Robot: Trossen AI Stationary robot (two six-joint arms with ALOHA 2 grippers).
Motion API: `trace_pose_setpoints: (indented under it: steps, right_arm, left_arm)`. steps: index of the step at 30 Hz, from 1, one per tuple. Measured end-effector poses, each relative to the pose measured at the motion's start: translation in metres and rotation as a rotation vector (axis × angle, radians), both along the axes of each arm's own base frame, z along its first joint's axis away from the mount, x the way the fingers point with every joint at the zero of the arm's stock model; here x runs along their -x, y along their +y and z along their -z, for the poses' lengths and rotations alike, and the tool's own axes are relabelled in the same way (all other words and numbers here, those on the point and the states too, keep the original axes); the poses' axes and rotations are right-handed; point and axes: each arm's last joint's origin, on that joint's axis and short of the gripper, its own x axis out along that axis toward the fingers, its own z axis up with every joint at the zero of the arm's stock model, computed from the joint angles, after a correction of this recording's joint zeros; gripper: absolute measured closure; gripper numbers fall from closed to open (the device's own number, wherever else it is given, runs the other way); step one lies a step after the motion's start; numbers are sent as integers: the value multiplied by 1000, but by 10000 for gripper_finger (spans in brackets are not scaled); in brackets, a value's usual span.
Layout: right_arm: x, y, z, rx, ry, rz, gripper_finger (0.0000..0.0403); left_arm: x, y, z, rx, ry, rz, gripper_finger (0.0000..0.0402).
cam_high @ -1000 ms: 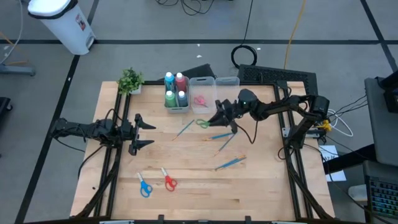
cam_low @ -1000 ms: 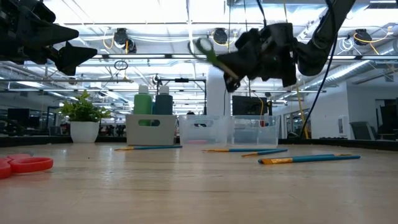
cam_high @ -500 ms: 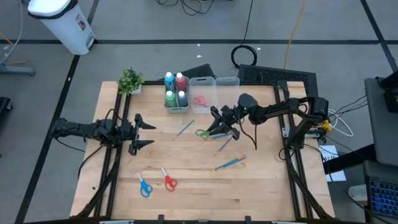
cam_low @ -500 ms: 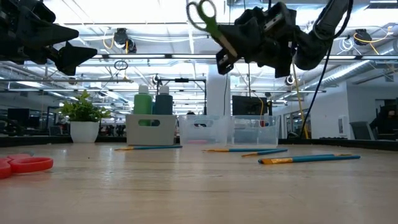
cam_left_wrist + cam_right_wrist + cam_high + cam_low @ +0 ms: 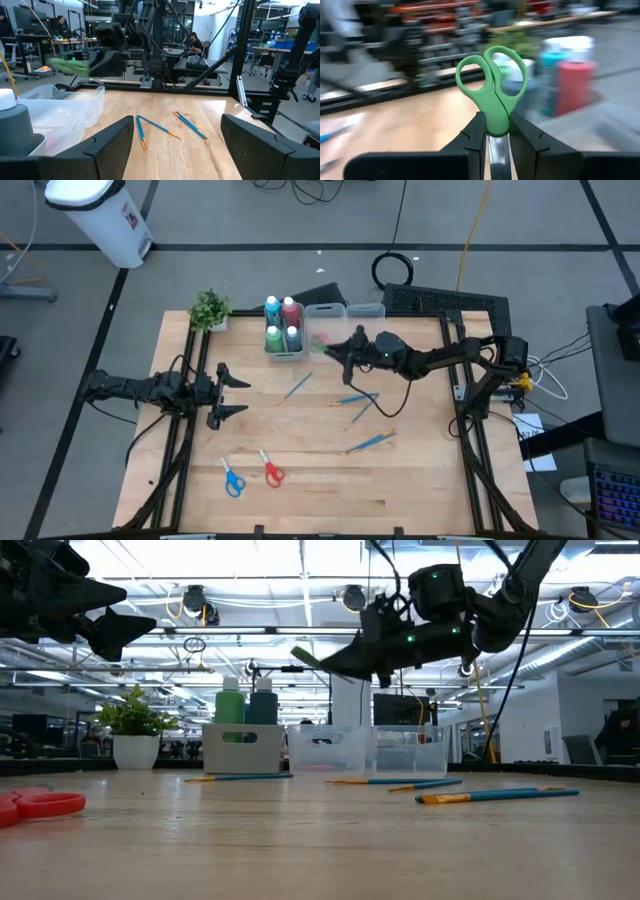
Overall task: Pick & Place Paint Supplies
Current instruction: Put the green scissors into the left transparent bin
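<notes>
Scissors: green-handled scissors (image 5: 492, 95) airborne, handles leading toward middle clear bin (image 5: 325, 335) just ahead.
Right end effector (image 5: 345, 348): clamped on blades.
Left end effector (image 5: 228, 393): fingers apart, idle, farther off.

Pale wooden table (image 5: 420, 480) carries blue-handled scissors (image 5: 232, 478) and red-handled scissors (image 5: 271, 471), near the left gripper (image 5: 236, 395). Thin blue-and-orange brushes (image 5: 370, 442) lie below the right gripper (image 5: 335, 349). Two clear plastic bins (image 5: 325, 328) and a small green potted plant (image 5: 210, 309) sit beyond.

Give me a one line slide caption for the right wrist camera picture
Right gripper clamps green-handled scissors by the blades, handle loops pointing ahead toward the paint bottles across the wooden table.
</notes>
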Motion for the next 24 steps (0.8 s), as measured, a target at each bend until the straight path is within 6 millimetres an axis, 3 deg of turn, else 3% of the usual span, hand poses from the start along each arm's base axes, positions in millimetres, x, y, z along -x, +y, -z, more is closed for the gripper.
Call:
trace_pose_setpoints:
  steps: [7, 16, 24]
  right_arm:
    - [1, -8, 11, -1, 61, 231, 358]
    - [-21, -25, 28, -1, 96, 280, 358]
    - [-16, -42, 37, -66, 159, 337, 358]
  left_arm:
    - [0, 0, 0, 0, 0, 0, 94]
    - [0, 0, 0, 0, 0, -1, 94]
    - [0, 0, 0, 0, 0, -1, 94]
